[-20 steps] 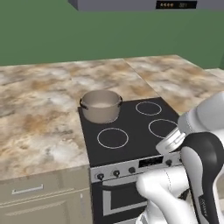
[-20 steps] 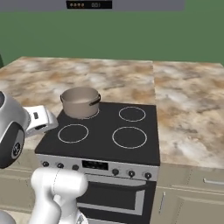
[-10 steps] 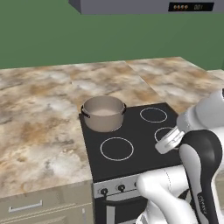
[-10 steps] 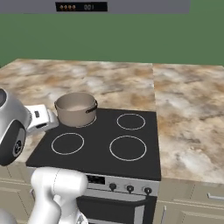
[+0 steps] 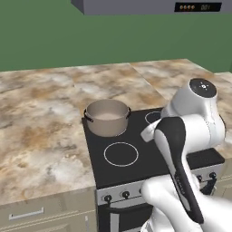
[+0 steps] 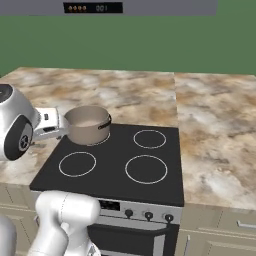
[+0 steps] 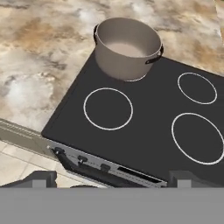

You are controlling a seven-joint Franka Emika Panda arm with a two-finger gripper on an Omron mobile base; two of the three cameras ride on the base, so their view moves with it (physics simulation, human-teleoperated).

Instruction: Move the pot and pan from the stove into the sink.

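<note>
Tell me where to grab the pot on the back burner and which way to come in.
Probably best to grip the pot by its rim, coming straight down from above. It stands upright and open on the stove, so the thin wall fits between the fingers. Pick a stretch of rim between the two small dark side handles, which look too short and close to the wall for the end effector.

The pot (image 5: 107, 117) sits on the stove's (image 5: 136, 170) back-left burner. Countertop (image 5: 41, 136) lies left of and behind the stove.
</note>
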